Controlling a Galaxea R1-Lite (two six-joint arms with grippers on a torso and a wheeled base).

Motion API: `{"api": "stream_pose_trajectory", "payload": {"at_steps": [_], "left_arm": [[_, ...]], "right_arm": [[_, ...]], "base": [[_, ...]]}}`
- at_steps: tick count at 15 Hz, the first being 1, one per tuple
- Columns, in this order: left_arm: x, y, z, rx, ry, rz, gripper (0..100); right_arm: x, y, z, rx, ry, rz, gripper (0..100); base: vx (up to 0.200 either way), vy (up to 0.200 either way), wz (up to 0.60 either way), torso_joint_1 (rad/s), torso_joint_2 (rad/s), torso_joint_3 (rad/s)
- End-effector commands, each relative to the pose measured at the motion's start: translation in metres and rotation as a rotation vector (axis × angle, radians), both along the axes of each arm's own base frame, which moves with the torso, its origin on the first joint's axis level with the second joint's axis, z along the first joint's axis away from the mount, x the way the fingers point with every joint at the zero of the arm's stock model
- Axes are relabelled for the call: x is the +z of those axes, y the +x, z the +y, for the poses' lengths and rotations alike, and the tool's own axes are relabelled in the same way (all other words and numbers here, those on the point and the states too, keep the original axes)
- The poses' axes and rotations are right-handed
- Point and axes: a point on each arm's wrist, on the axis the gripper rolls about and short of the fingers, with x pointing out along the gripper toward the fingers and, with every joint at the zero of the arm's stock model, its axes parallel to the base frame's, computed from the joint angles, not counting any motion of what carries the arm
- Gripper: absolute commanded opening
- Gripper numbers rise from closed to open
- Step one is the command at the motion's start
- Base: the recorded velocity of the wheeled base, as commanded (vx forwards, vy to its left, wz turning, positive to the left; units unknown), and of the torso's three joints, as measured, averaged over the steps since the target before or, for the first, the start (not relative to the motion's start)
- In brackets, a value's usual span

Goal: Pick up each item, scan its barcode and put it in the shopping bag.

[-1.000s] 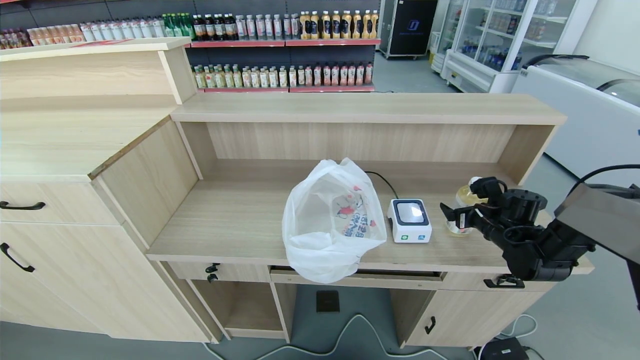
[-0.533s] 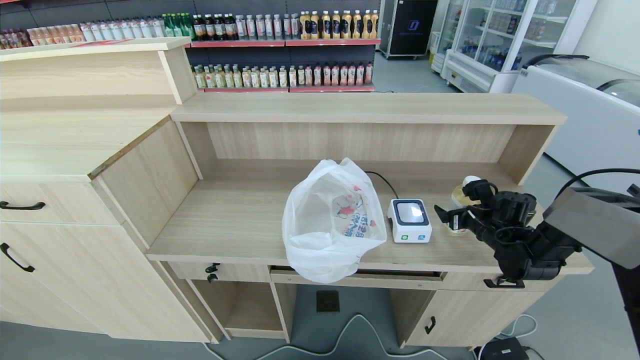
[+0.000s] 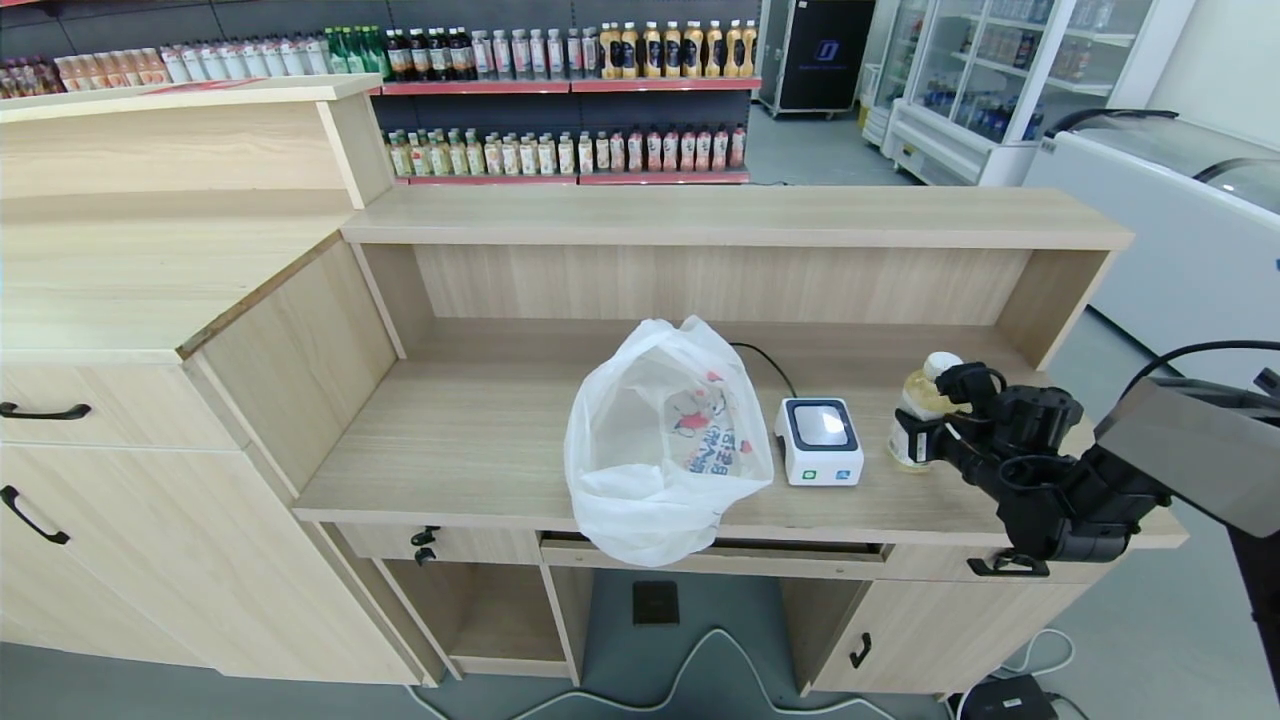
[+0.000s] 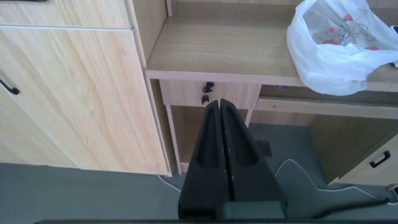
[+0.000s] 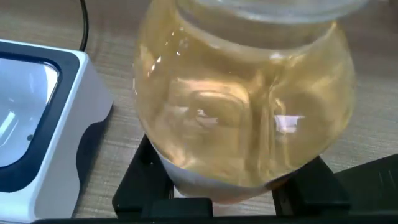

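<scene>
A clear bottle [image 3: 918, 398] of pale yellow drink with a white cap stands on the wooden counter [image 3: 480, 440], just right of the white barcode scanner [image 3: 820, 440]. My right gripper [image 3: 932, 415] comes at it from the right and is closing on its body, one finger on each side. In the right wrist view the bottle [image 5: 242, 106] sits between the black fingers [image 5: 146, 186], with the scanner [image 5: 37, 130] beside it. A white shopping bag [image 3: 660, 450] stands open left of the scanner. My left gripper [image 4: 219, 109] is shut and empty, low in front of the counter.
The scanner's black cable [image 3: 765, 365] runs toward the counter's back wall. A raised shelf [image 3: 740, 215] overhangs the back of the counter and a side panel [image 3: 1060, 300] closes its right end. A drawer and cupboards lie under the counter [image 4: 211, 59].
The right gripper's fingers, spread wide around the bottle before, are closing in on it. The arm shifted slightly and is still moving. The bag and scanner have not moved.
</scene>
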Motion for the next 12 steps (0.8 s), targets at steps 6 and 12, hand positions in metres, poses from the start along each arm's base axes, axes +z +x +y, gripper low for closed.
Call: {"api": "stream_pose_trajectory", "payload": {"at_steps": [6,12], "left_arm": [[0.000,0.000,0.000,0.001,0.000,0.000,0],[0.000,0.000,0.000,0.001,0.000,0.000,0]], "right_arm": [[-0.001,-0.001,-0.017,0.007,0.006,0.003,0],[0.071,-0.017,-0.001,0.142,0.119,-0.089,0]], "base": [[0.000,0.000,0.00,0.000,0.00,0.000],[0.000,0.000,0.00,0.000,0.00,0.000]]}}
